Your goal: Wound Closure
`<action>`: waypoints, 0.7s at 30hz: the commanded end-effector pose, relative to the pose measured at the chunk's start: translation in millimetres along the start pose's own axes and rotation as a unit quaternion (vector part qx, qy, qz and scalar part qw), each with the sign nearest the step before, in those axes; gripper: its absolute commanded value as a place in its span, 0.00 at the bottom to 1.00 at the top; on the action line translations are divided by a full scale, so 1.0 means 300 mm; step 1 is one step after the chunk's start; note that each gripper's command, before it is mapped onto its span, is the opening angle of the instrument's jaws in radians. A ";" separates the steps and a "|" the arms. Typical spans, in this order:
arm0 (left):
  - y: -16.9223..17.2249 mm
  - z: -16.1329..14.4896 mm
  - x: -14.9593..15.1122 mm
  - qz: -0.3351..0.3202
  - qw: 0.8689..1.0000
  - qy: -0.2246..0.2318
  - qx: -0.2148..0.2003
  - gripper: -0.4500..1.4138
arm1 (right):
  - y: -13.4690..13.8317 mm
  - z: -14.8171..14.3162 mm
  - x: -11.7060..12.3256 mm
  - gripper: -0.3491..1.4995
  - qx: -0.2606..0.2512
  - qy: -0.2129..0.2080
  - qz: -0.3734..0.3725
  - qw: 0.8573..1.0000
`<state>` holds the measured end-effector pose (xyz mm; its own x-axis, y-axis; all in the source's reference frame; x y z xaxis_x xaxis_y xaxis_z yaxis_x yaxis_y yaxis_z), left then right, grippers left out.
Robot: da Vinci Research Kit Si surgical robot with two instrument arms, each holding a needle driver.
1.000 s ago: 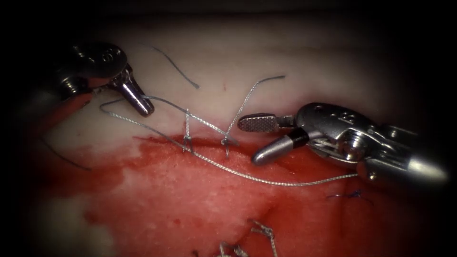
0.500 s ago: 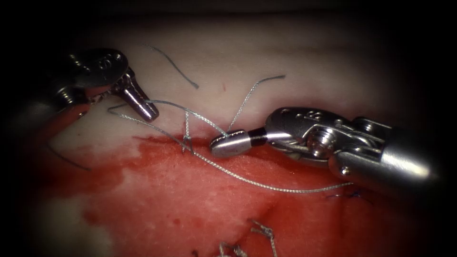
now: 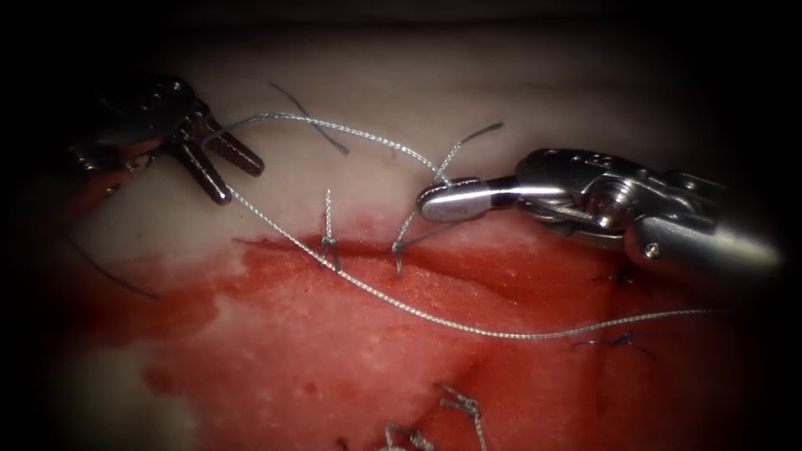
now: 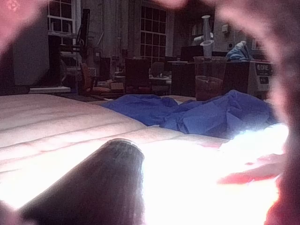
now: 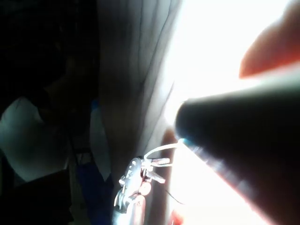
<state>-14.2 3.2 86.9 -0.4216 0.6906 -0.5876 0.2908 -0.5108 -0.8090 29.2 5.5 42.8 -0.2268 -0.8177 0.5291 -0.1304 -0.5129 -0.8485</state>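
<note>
- So, my left tool [image 3: 224,177] sits far left over the pale tissue [image 3: 518,92], jaws spread apart, nothing pinched between them; thread [image 3: 334,127] runs right past the tips.
- In the right wrist view the left tool [image 5: 140,176] looks small and far off, thread arching from it.
- Thread goes from by the left tool's jaws in an arc to the right, reaching my right tool; a second run drops near-right across the red fluid [image 3: 334,351] and off to the right.
- The cut [image 3: 284,245] runs left-right along the edge of the red fluid; two stitches stand in it, one at the middle [image 3: 327,242], one just right of it [image 3: 399,249].
- Loose cut end [image 3: 313,125] lies on the pale tissue far of the arc; more knotted thread ends [image 3: 459,409] at the near edge.
- My right tool [image 3: 447,200] comes in from the right, jaws pressed together, pinching the thread just far-right of the second stitch.
- Needle: can't tell where it is.
</note>
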 end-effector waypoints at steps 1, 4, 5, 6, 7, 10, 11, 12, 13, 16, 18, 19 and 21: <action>-0.001 -0.003 0.005 0.003 1.000 0.003 0.000 0.32 | 0.0004 0.0006 -0.0056 0.00 -0.001 -0.003 -0.003 1.000; -0.003 -0.004 0.005 0.000 1.000 0.007 0.001 0.35 | 0.0006 0.0002 -0.0055 0.00 -0.005 -0.002 -0.003 1.000; -0.003 -0.005 0.005 -0.001 1.000 0.009 0.001 0.35 | 0.0006 0.0001 -0.0054 0.00 -0.007 -0.001 -0.003 1.000; -0.004 -0.006 0.004 -0.003 1.000 0.010 0.002 0.36 | 0.0007 -0.0001 -0.0054 0.00 -0.009 -0.001 -0.003 1.000; -0.004 -0.007 0.004 -0.004 1.000 0.012 0.002 0.39 | 0.0008 -0.0001 -0.0053 0.00 -0.009 -0.001 -0.003 1.000; -0.004 -0.008 0.004 -0.005 1.000 0.014 0.003 0.39 | 0.0010 -0.0001 -0.0053 0.00 -0.013 0.000 -0.003 1.000; -0.005 -0.008 0.004 -0.006 1.000 0.014 0.003 0.34 | 0.0010 0.0000 -0.0052 0.00 -0.013 0.000 -0.003 1.000; -0.005 -0.009 0.004 -0.007 1.000 0.015 0.003 0.18 | 0.0011 0.0001 -0.0053 0.00 -0.013 0.000 -0.003 1.000; -0.005 -0.009 0.003 -0.007 1.000 0.017 0.003 0.00 | 0.0012 0.0002 -0.0052 0.00 -0.013 0.000 -0.003 1.000; -0.003 -0.012 0.002 -0.072 0.997 0.019 0.000 0.00 | 0.0014 0.0005 -0.0052 0.00 -0.014 0.001 -0.003 1.000; -0.002 -0.012 0.003 -0.085 0.996 0.026 -0.003 0.00 | 0.0014 0.0009 -0.0054 0.00 -0.016 -0.002 -0.003 1.000; -0.002 -0.013 0.003 -0.092 0.995 0.027 -0.004 0.00 | 0.0013 0.0011 -0.0055 0.14 -0.014 -0.006 -0.002 1.000; 0.000 -0.014 0.004 -0.094 0.996 0.008 0.003 0.00 | 0.0018 0.0005 -0.0061 0.69 -0.004 -0.036 0.003 0.999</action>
<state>-11.1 4.6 86.9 -0.4702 0.7768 -0.4189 0.2126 -0.3610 -0.9080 29.1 5.5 42.3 -0.1566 -0.8430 0.5145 -0.1408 -0.4966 -0.8565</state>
